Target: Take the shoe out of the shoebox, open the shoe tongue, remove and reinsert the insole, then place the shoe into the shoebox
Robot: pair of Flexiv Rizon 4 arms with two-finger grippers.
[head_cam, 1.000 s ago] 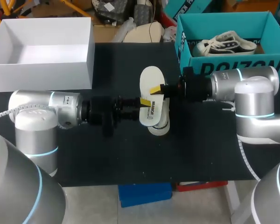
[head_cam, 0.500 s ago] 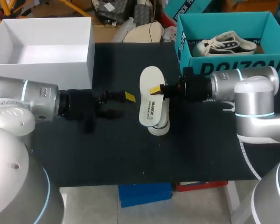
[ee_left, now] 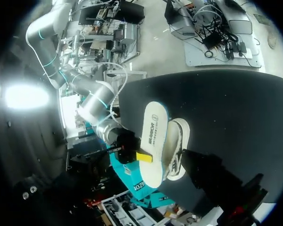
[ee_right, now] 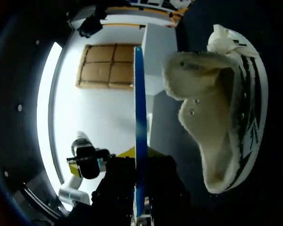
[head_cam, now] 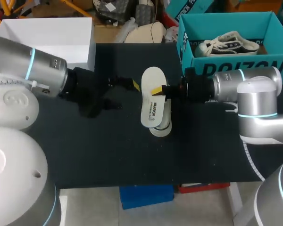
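Note:
A white insole [head_cam: 153, 96] is held about flat over the black table, and my right gripper [head_cam: 159, 89] is shut on its right side. Under it stands the white shoe [head_cam: 162, 126] on its sole. My left gripper [head_cam: 127, 92] is a little to the left of the insole, open and touching nothing. In the right wrist view the insole's blue edge [ee_right: 139, 117] runs up from between the fingers, with the shoe [ee_right: 217, 117] and its fleecy lining beside it. The left wrist view shows the insole [ee_left: 153, 141], the shoe [ee_left: 178, 148] and my right gripper [ee_left: 137, 155] ahead.
The teal shoebox [head_cam: 198, 59] stands at the back right with a second white and black shoe [head_cam: 231, 43] inside. A white open box [head_cam: 61, 35] stands at the back left. The black table [head_cam: 108, 150] runs to its front edge.
My left gripper has let go of the insole, opened and drawn back to the left, its arm swinging up. The right gripper has held the insole still.

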